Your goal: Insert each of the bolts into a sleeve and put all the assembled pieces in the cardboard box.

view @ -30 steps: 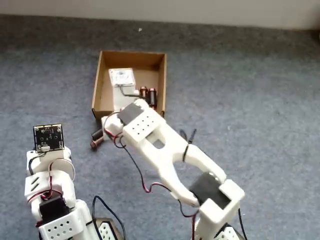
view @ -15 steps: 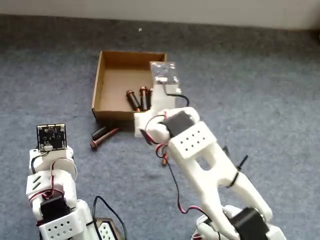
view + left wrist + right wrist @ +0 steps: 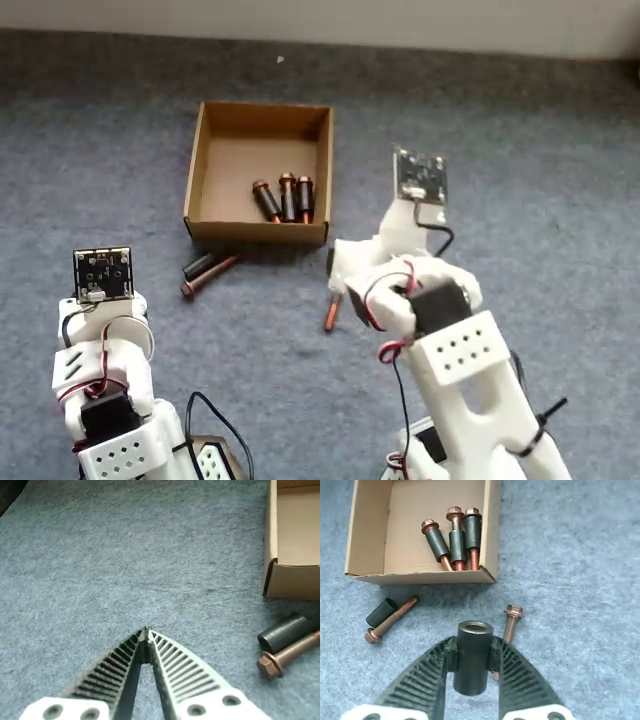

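The cardboard box [image 3: 216,168] holds three bolts with sleeves on them [image 3: 285,197], lying side by side [image 3: 454,539]. My right gripper [image 3: 473,645] is shut on a dark sleeve [image 3: 472,666], held upright just in front of the box's near right corner [image 3: 335,264]. A bare copper bolt [image 3: 512,621] lies on the carpet right beside the held sleeve [image 3: 330,313]. Another loose sleeve [image 3: 284,632] and bolt [image 3: 287,654] lie together outside the box's near left corner [image 3: 205,271]. My left gripper [image 3: 145,633] is shut and empty, low over the carpet to their left.
Grey carpet [image 3: 520,200] covers the whole work area, with open room to the right of the box and between the arms. The left arm [image 3: 100,360] stands at the near left, the right arm's body [image 3: 460,370] at the near right.
The right arm swung from over the box's front to the right, uncovering the three pieces in the box. The left arm kept still.
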You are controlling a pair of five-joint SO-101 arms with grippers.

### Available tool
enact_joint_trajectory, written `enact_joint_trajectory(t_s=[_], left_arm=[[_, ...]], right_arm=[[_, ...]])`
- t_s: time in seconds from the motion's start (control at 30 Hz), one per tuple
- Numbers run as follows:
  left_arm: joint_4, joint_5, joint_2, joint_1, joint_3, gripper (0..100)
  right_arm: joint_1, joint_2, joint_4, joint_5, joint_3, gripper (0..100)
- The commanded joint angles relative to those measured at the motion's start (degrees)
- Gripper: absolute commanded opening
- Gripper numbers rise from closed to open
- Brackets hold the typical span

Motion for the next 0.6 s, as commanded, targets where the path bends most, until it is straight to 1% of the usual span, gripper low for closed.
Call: enact_joint_trajectory(t_s=[0.0, 0.27, 0.57], left_arm=[[-0.09, -0.35, -0.31, 0.75, -1.1, 1], [0.09, -0.35, -0.31, 1.63, -1.01, 1], [0.18, -0.35, -0.31, 1.63, -1.01, 1]], right_arm=[[2.33, -6.99, 0.04, 0.53, 2.33, 0.5], [8.04, -19.21, -0.22, 0.44, 12.18, 0.5], [9.1, -35.38, -10.86, 0.62, 30.2, 0.5]])
